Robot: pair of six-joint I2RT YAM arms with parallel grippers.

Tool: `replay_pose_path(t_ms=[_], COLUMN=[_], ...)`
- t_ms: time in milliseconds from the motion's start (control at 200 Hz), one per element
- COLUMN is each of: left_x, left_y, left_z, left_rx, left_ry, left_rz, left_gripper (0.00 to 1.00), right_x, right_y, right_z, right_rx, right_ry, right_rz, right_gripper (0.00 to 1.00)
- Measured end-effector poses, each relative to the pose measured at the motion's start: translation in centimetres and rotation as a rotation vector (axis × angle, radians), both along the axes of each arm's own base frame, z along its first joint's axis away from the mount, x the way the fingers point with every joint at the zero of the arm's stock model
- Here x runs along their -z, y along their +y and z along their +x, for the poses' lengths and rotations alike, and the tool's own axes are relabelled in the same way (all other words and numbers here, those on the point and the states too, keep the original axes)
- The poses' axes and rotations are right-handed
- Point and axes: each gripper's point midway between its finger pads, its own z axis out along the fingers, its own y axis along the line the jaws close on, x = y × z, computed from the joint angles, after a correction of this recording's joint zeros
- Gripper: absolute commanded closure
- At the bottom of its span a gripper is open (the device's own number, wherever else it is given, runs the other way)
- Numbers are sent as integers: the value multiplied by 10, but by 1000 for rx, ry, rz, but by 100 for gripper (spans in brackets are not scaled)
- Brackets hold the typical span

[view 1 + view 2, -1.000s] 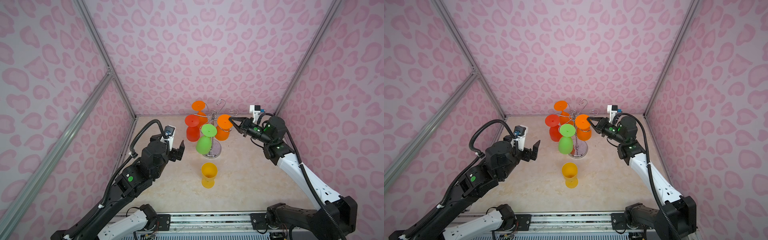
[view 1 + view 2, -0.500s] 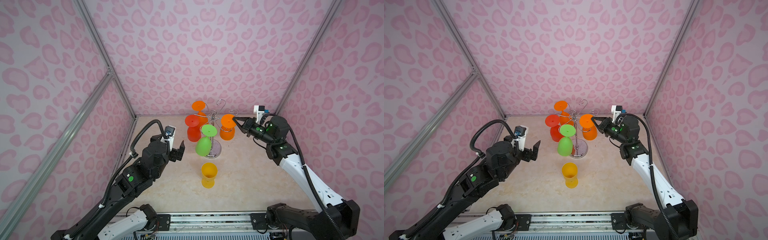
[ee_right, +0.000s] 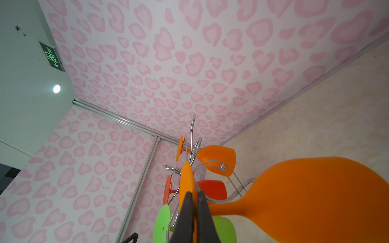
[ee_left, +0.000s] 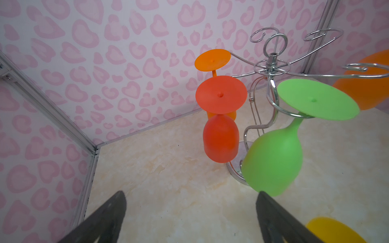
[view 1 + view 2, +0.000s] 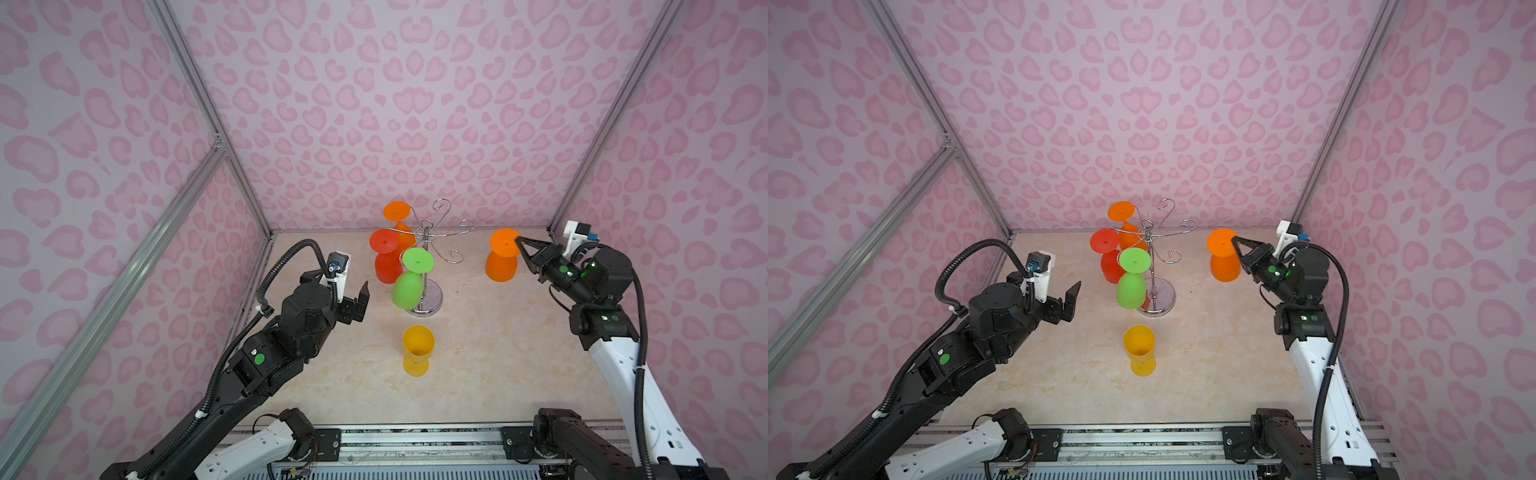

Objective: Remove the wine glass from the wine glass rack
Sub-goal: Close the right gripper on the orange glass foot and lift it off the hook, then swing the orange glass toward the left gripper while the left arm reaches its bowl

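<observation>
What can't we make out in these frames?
Right wrist view: the held orange glass has its bowl cut off by the frame edge; the right gripper covers how deep its foot sits.
Left wrist view: the yellow glass is blurred and cut off at the corner.
In a top view: the green glass hides part of the wine glass rack base; the red glass covers most of the far orange glass bowl.

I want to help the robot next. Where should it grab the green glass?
Probably the edge of the flat foot atop the green glass. Come with the open left tool from its own side, away from the rack post: the bowl is wide and round, and a hook wraps the stem.
</observation>
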Motion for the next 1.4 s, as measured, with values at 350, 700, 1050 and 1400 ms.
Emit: replay_pose_path(t_ms=[350,700,1050,1400], left_x=[-56,-81,-100,-105], left_y=[-59,-118,-121,-115], left_z=[-22,-26,-13,6], left_rx=[414,818,985,1070], left_ry=[-65,-53,-147,-157], left_rz=[-346,-477,-535,-615], left_gripper=[2,0,2,0], right_x=[-133,-186,-161,-160], right_y=[4,63,115,136], right_z=[-73,-117,-103,-127], right_rx=[-86,-437,-732,-853], right_ry=[-459,-690,-598,-621], right_rz=[34,241,534,587], right_gripper=[100,100,100,100])
